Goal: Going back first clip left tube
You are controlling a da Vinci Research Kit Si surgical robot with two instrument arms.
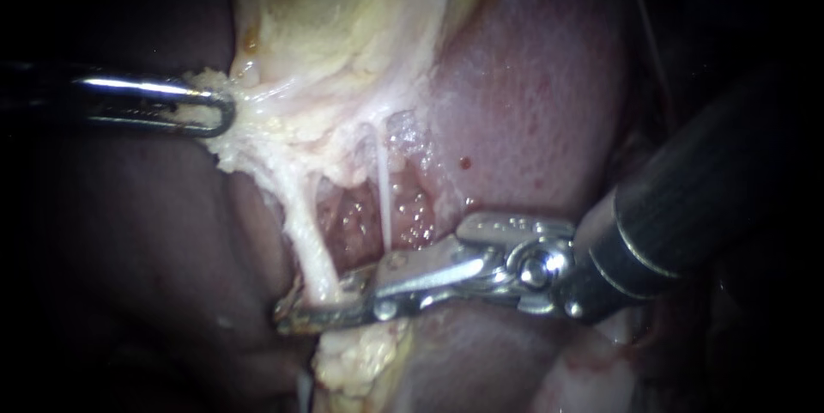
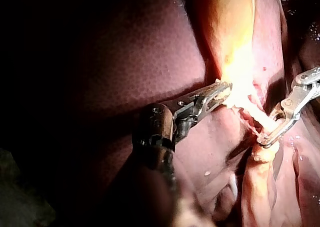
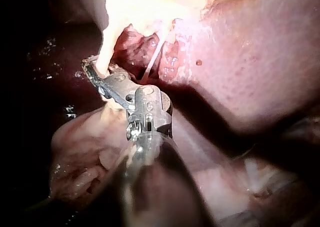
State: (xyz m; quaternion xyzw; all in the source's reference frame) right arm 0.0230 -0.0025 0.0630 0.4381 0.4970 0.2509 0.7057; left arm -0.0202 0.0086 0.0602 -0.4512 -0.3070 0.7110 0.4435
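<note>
The right tool [image 1: 313, 301] is the nearer one to the left tube [image 1: 296, 224]. Its jaws stand a little apart with the tube's lower end between them. I can make out no clip there. The tube's long axis crosses the jaws almost squarely, so the way out looks to be straight back along the tool's own shaft, with the jaws kept apart so they slide off sideways without dragging the tube. Just behind the jaws, beside the shaft's line, a thin strand [image 1: 384, 198] hangs over the liver [image 1: 532, 95]. Well beyond the tube, the left tool [image 1: 215, 108] is clamped on pale tissue [image 1: 249, 134], holding the tube taut.
</note>
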